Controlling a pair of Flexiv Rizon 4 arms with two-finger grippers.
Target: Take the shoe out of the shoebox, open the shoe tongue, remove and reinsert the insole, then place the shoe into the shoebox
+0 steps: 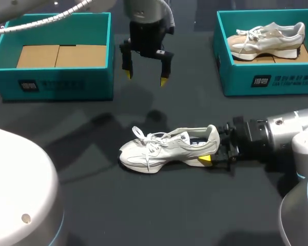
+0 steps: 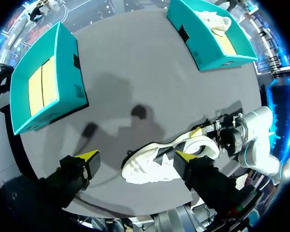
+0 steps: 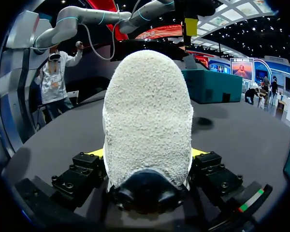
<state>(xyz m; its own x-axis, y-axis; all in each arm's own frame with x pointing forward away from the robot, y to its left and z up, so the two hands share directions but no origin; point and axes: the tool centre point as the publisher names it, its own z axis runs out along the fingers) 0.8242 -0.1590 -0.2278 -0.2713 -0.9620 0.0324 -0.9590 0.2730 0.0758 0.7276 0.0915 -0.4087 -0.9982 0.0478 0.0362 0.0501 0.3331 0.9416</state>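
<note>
A white and beige shoe [image 1: 164, 148] lies on its sole in the middle of the dark table, toe towards my left side, laces tied. My right gripper [image 1: 211, 149] comes in low from the right and is shut on the shoe's heel. In the right wrist view the fuzzy heel [image 3: 147, 111] fills the gap between the two fingers of the right gripper [image 3: 147, 153]. My left gripper [image 1: 145, 77] hangs open above the table behind the shoe, holding nothing. In the left wrist view the shoe [image 2: 159, 164] lies below the left gripper [image 2: 135, 157].
A teal shoebox [image 1: 56, 77] with a bare cardboard floor stands at the back left. A second teal box [image 1: 267, 77] at the back right holds another white shoe [image 1: 267, 38]. Both boxes show in the left wrist view [image 2: 79, 82] [image 2: 203, 48].
</note>
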